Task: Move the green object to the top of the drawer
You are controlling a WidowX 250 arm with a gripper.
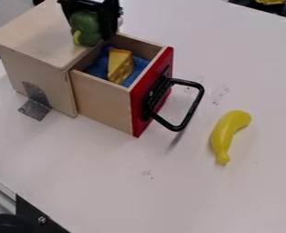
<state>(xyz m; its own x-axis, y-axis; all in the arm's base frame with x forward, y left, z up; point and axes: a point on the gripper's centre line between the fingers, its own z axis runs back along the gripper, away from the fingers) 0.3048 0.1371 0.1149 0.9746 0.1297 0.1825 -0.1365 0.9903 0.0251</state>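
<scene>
Your fingers (pixel 111 25) are closed on the green pepper (pixel 86 28) | it is by the edge of wooden top (pixel 39 34), near open drawer (pixel 101 101) | risk: you release too near this edge, pepper rolls onto the cheese (pixel 120 68).

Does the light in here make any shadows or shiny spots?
Camera view: a dark streak, likely the shadow of the black handle, lies on the white table; faint, soft shading sits beside the yellow banana; small pale glints show on the handle.
</scene>
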